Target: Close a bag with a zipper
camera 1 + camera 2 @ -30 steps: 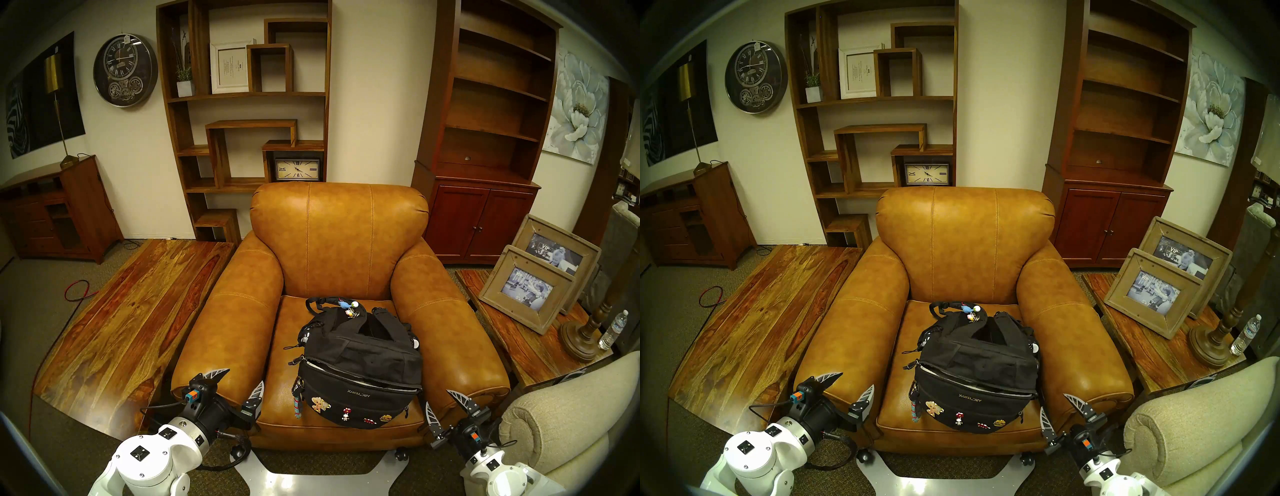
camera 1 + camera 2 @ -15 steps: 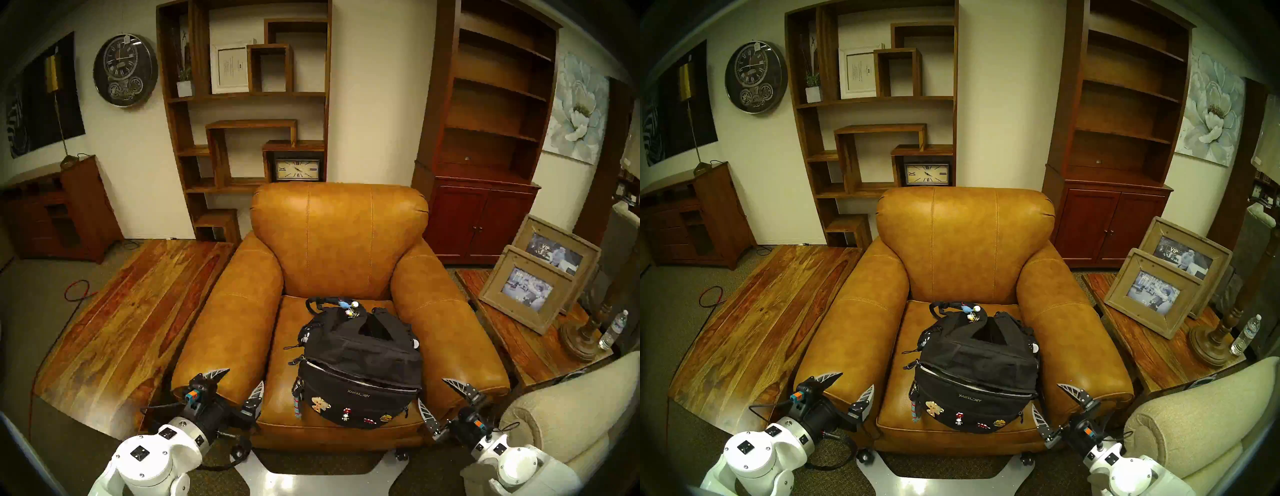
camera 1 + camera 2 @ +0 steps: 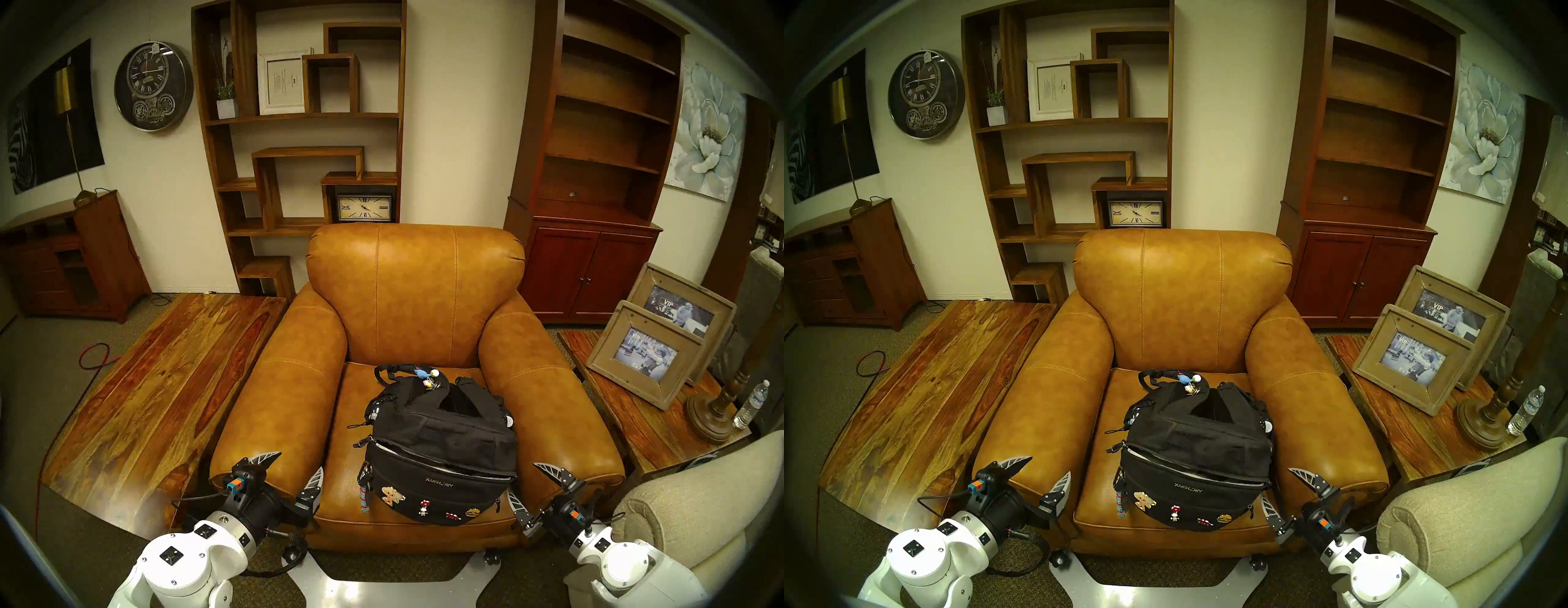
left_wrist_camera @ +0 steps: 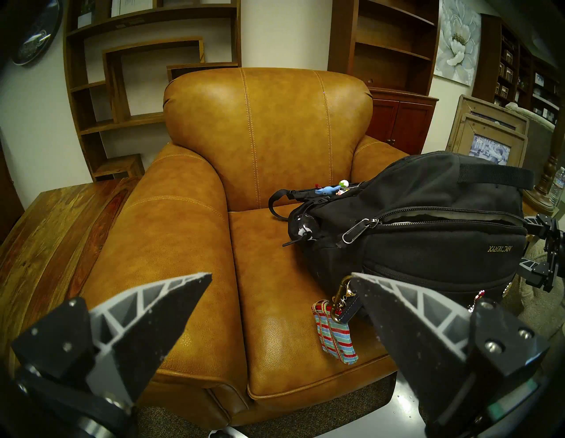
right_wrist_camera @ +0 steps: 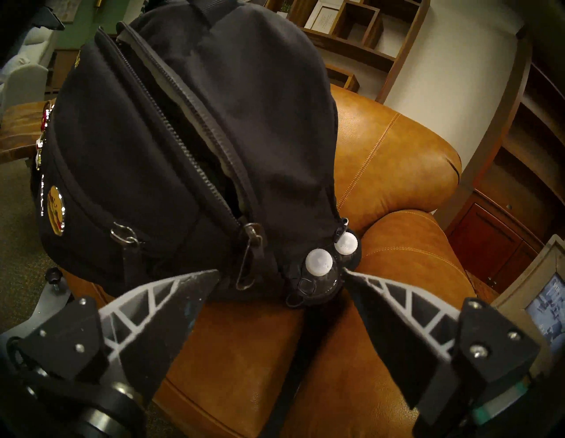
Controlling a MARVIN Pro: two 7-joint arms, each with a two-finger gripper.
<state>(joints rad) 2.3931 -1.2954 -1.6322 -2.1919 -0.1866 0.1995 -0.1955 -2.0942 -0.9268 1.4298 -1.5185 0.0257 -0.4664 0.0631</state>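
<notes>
Since the earlier frame, right gripper (image 3: 529, 484) has advanced leftward to the bag (image 3: 441, 450), lower centre on the armchair seat (image 3: 339, 475). Left gripper (image 3: 297, 467) unchanged, lower left. Both spread, holding nothing. Zipper (image 5: 183, 116) gapes along its length; pull (image 5: 249, 254) ungrasped. Closure not begun.

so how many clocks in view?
2. The round wall clock hangs on the wall at far left; the rectangular clock stands on a low shelf behind the armchair. Others may be out of frame.
</notes>
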